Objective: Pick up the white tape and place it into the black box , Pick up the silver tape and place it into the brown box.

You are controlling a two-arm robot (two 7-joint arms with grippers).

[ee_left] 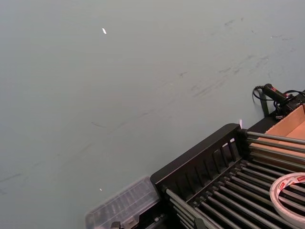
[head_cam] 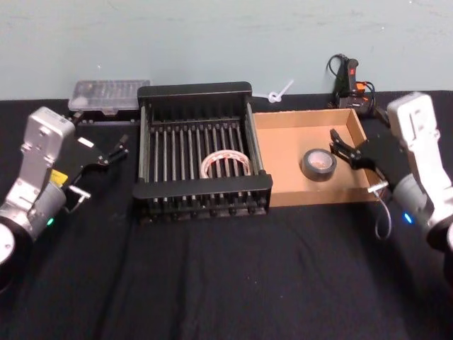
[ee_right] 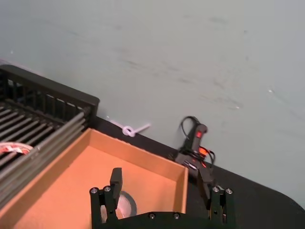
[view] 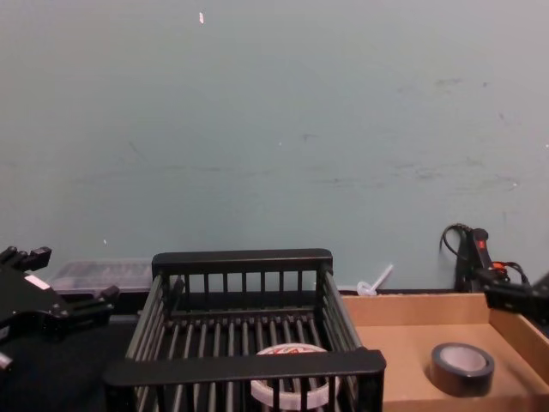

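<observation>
Sitting flat in the black box [head_cam: 145,145], the white tape [head_cam: 226,163] is done; silver tape [head_cam: 319,163] lies in the brown box [head_cam: 283,159]. Right gripper [head_cam: 345,151] hovers beside it, fingers spread, empty. Left gripper [head_cam: 113,151] open too, left of the crate.

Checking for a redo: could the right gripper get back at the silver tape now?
Probably yes: the right gripper hangs open beside the silver tape, which lies uncovered in the low-walled brown box.
</observation>
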